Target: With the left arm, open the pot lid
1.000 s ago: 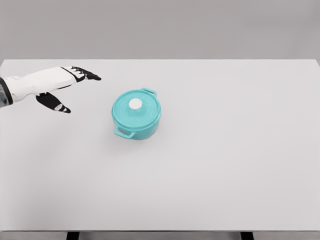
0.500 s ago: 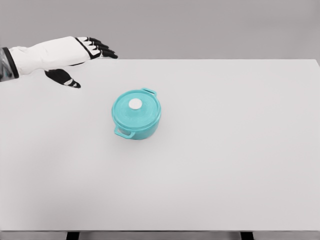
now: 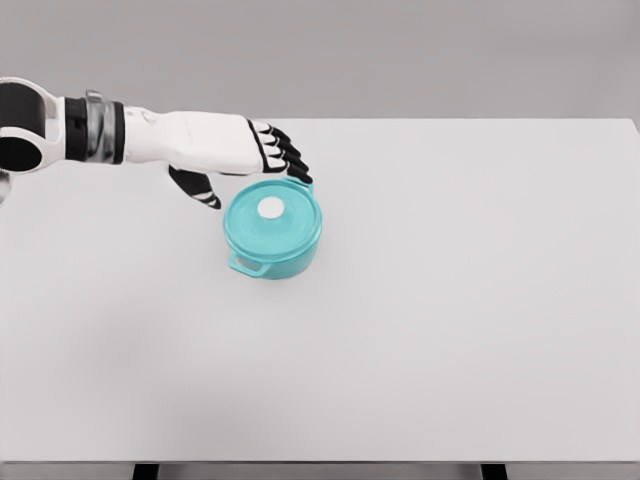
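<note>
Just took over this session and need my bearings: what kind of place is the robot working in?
Probably a bare simulated test bench, not a real kitchen: a plain white table against a featureless grey backdrop, holding only a teal lidded pot, with the left hand reaching over its far rim.

Setting: a simulated test environment, not a furnished room. Evidence: a plain white table [image 3: 450,330] fills most of the head view, with flat, uniform shading and no surface texture. The backdrop is a featureless grey wall [image 3: 400,55]. The only furnishing is one teal pot [image 3: 273,231], rendered with clean, untextured surfaces typical of simulator output
</note>
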